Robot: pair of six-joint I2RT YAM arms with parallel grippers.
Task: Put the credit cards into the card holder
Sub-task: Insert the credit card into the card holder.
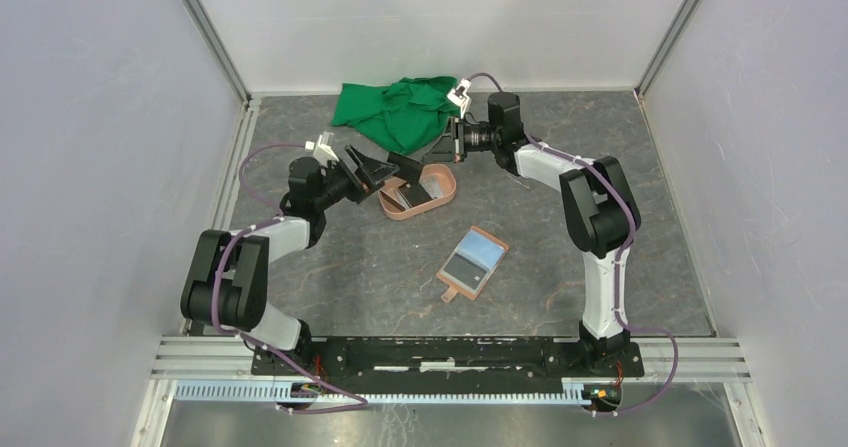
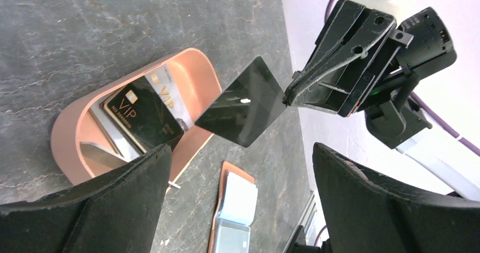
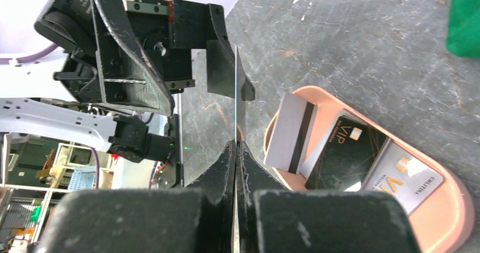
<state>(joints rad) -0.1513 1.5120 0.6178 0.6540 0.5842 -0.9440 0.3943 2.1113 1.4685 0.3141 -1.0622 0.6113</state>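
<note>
Black credit card: clamped by one edge in right gripper, aloft over pink tray holding remaining cards. Left gripper spread wide, empty, facing it. Card holder lies open on surface, back from both grippers, likely ready for insertion.

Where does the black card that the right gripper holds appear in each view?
Top external: black card, upper centre, over the pink tray's far rim.
Left wrist: centre, a dark diamond.
Right wrist: centre, edge-on, a thin vertical line.
Shared landmark: the pink tray, in all three.
</note>
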